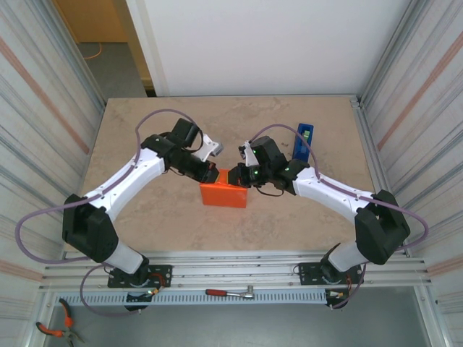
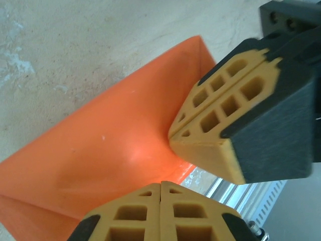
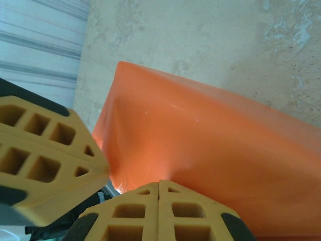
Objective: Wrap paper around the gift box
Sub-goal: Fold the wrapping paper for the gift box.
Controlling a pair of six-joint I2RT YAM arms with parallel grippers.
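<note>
- The gift box, a small flat square box, is by my judgement inside the boxy parcel at the middle of the table; none of its own surface is uncovered.
- The plain bright orange thin paper (image 1: 223, 195) is folded over the top and the visible sides, with creased corners. The wrapping looks largely done.
- I see no tape on the folds, so what is probably left is fastening the seams and ends.
- The left gripper (image 1: 213, 173) and right gripper (image 1: 242, 176) meet tip to tip at the parcel's far top edge. Both are clenched and their pads meet. Whether a sliver of paper is pinched, I cannot tell.
- The blue plastic tape dispenser (image 1: 304, 141) stands apart on the beige marbled tabletop (image 1: 145, 224), to the far right. Its contents are too small to make out.
</note>
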